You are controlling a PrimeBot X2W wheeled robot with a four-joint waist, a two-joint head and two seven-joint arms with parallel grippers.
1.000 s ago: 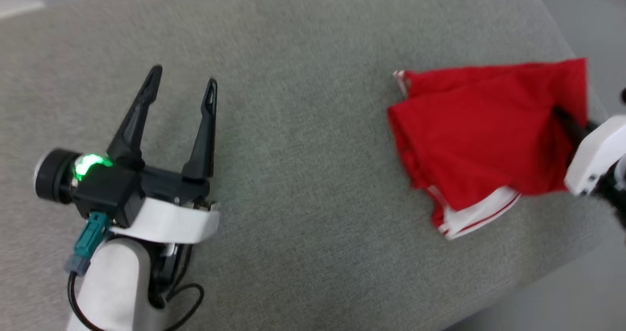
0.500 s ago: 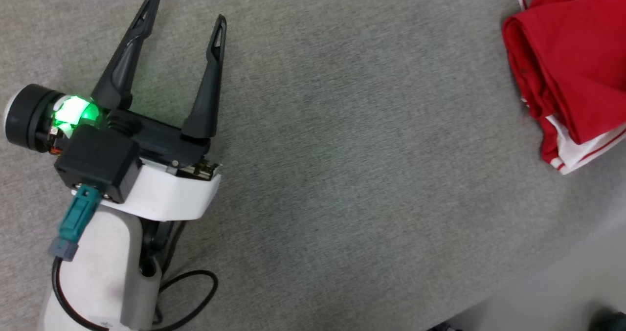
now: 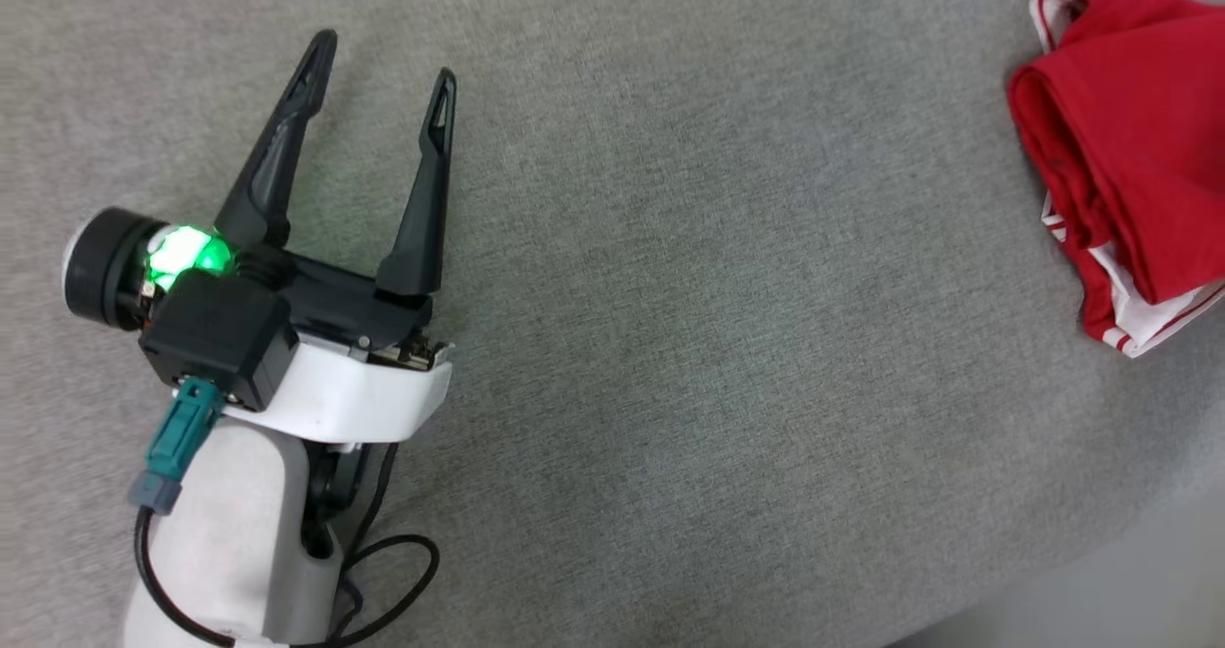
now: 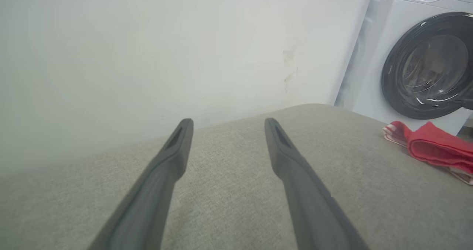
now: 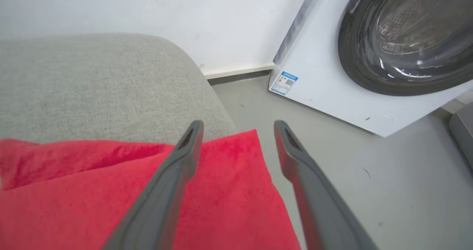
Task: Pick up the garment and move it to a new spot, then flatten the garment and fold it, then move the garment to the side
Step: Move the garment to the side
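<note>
- The left gripper (image 3: 385, 59) is held low over the grey cushion (image 3: 670, 294), with its fingers spread wide and empty.
- The right gripper (image 5: 239, 124) is held wide open above a corner of the shirt (image 5: 111, 191), and nothing is gripped.
- The shirt is laid folded at the cushion's right edge, near a washing machine (image 5: 332, 76).

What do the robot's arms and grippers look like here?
Left gripper: two long tapering black fingers with slotted tips, black body, glowing green light, teal connector, looping black cable, white forearm shell. Right gripper: matching dark grey slotted fingers.
</note>
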